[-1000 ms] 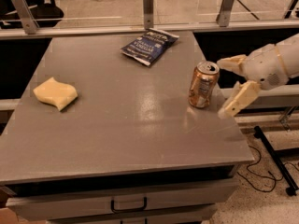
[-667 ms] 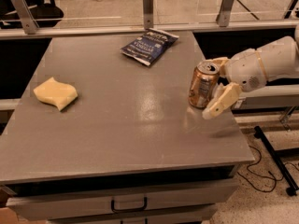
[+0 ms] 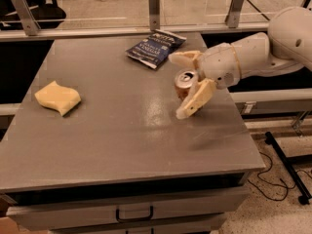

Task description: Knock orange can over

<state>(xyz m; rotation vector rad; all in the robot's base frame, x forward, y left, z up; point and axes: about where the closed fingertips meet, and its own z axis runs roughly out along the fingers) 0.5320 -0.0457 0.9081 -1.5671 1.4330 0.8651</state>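
The orange can is on the right part of the grey table, tipped to the left with its silver top facing the camera. My gripper reaches in from the right, open, with one cream finger behind the can and the other finger in front of it. The can sits between the fingers, and the front finger hides its lower body. I cannot tell whether the can's base still rests on the table.
A dark blue snack bag lies at the back of the table, just behind the gripper. A yellow sponge lies at the left. A railing with metal posts runs behind the table. The table's right edge is close under my arm.
My gripper has moved left across the table, closing in around the can. The can has gone from upright to tilted and has shifted left with the gripper.
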